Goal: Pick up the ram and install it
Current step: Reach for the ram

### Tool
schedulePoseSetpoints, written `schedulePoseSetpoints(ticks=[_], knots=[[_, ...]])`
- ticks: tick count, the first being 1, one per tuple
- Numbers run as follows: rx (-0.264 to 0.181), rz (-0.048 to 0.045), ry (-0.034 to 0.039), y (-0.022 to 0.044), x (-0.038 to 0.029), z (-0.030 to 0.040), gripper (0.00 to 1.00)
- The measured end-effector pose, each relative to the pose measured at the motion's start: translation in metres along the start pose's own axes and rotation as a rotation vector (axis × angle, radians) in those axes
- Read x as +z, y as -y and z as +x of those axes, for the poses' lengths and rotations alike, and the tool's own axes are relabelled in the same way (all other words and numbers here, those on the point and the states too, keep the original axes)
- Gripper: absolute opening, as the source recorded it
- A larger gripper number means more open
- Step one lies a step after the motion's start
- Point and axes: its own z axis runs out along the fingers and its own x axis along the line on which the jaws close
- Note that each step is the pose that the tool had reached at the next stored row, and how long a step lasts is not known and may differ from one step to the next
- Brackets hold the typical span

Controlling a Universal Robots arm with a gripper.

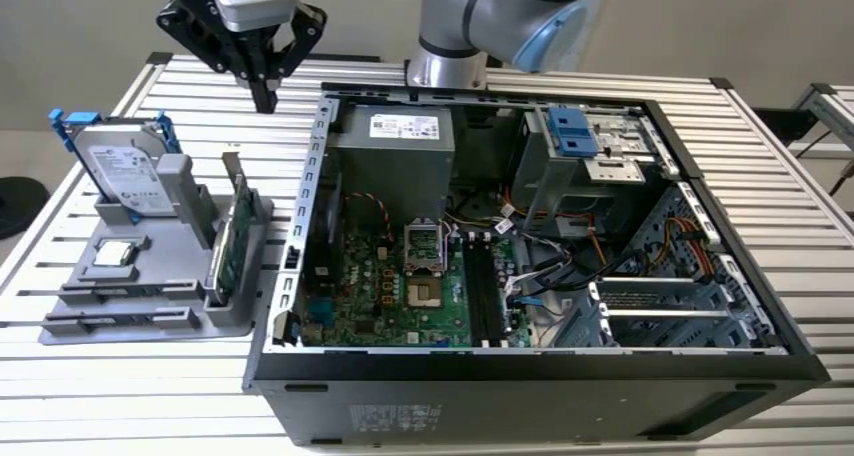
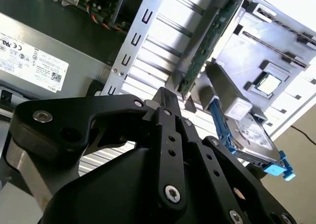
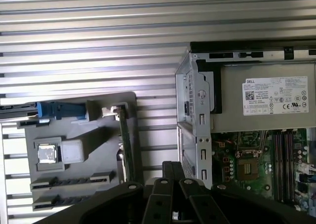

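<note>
We're looking for the ram (image 1: 477,291), and we find it at the lower left of the exterior view: a long dark strip standing in a low slot of the grey tray, outside the open case (image 1: 534,381). From this angle the memory slots on the board look empty, so we judge neither the pick nor the placing done. How the end latches of those slots stand, we cannot tell.

Over at the lower left of that view, the grey tray (image 1: 80,328) backs this up. Its two low slots at the front hold ram sticks, while the hard drive (image 1: 127,171) and the green card (image 1: 240,241) sit upright in their places further back. As far as we can see, the ram is still on the tray.

Now the arm. The gripper (image 1: 267,94) hangs at the upper left of the exterior view, above the slatted table (image 1: 134,401), beyond the tray's far end and just outside the case's back corner. It is well apart from the ram. It points straight down, and its linkages fan out above the tips. The jaws are together, and in the second wrist view the fingers (image 2: 170,115) press flat against each other with nothing between them. So we call it an empty gripper, touching nothing.
</note>
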Motion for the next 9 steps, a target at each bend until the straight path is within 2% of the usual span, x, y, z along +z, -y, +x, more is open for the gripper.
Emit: schedulePoseSetpoints(ticks=[9], knots=[[0.000,0.0001,0.0000,0.0006,-0.0002,0.0079,0.00]])
